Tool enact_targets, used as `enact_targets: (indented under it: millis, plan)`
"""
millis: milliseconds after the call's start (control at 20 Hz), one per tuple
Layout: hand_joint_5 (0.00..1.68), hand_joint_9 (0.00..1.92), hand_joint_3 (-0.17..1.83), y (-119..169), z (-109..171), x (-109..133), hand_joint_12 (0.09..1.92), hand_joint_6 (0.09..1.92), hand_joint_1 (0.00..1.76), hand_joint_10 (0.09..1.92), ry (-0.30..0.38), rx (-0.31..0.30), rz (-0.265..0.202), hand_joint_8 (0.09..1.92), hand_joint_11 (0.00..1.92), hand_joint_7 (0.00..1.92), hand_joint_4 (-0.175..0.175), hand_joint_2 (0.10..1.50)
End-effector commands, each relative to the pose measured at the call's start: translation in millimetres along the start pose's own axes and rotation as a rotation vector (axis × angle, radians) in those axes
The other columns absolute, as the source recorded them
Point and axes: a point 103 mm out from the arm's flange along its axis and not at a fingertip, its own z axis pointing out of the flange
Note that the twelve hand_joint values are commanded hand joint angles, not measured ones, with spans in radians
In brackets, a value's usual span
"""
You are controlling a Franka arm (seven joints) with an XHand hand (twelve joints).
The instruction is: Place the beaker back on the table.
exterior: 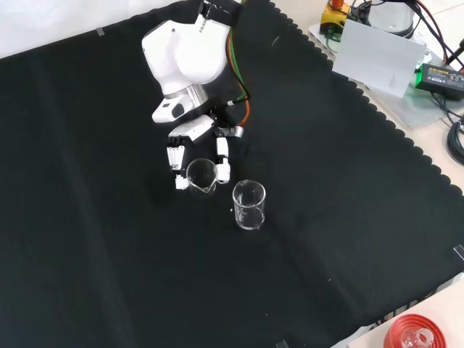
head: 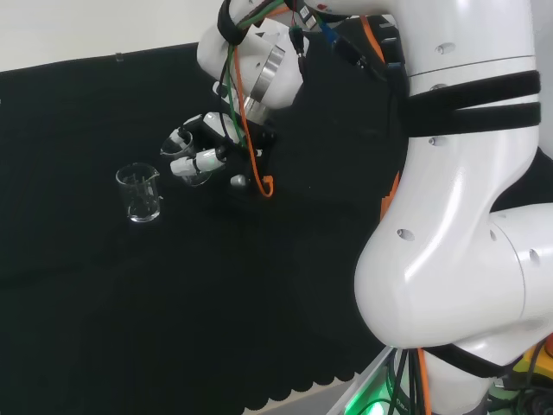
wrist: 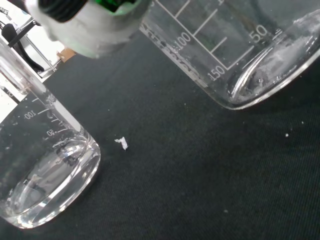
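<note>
Now hand (exterior: 196, 156) curled round held beaker (exterior: 201, 176), second beaker (exterior: 249, 205) just beside on counter (exterior: 326, 217). Glass light, slick, breakable; side-wall grip seems safest.

Second clear beaker (exterior: 249, 205) stands upright on the black cloth (exterior: 109, 254), a little clear liquid at the bottom; also seen in head view (head: 139, 193). Small white scrap (wrist: 121, 143) lies on the cloth. Past the scalloped cloth edge: white box (exterior: 378, 56), black power adapter (exterior: 443, 77), red ribbed ring (exterior: 413, 335).
</note>
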Motion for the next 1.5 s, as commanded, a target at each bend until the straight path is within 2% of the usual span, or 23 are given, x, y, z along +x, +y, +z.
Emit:
enact_targets:
  millis: [50,150,300,400,450,550,800,1150,1500]
  plan:
    - [1.26,1.41,-0.17,-2,0,-2,0.96,0.44,1.18,0.09,0.022,0.013,0.017,0.09,0.96,1.46,-0.033,1.01]
    - [1.03,1.31,-0.17,-3,-1,-2,1.09,0.66,1.14,0.09,0.026,0.009,0.016,0.09,0.77,1.34,-0.034,0.96]
    - [0.77,1.16,-0.17,-3,-1,-4,1.24,0.82,1.09,0.09,0.024,0.028,0.034,0.09,0.51,1.17,-0.051,0.93]
    - [0.47,0.86,-0.17,-13,-2,-4,1.27,0.61,1.01,0.09,0.034,0.075,0.057,0.09,0.17,0.81,-0.076,0.90]
    - [0.40,0.77,-0.17,-14,-2,-4,1.27,0.50,0.99,0.09,0.033,0.077,0.061,0.09,0.08,0.71,-0.083,0.89]
    - [0.35,0.68,-0.17,-17,-3,-3,1.23,0.36,0.96,0.09,0.035,0.081,0.066,0.09,0.02,0.60,-0.089,0.88]
    - [0.34,0.57,-0.17,-22,-7,-2,1.13,0.20,0.93,0.09,0.040,0.093,0.077,0.09,0.00,0.48,-0.090,0.86]
    - [0.33,0.53,-0.17,-26,-20,2,1.06,0.12,0.91,0.09,0.025,0.076,0.088,0.09,0.00,0.45,-0.090,0.85]
    - [0.33,0.53,-0.17,-34,-47,11,1.05,0.12,0.90,0.09,0.001,0.048,0.100,0.09,0.00,0.44,-0.090,0.85]
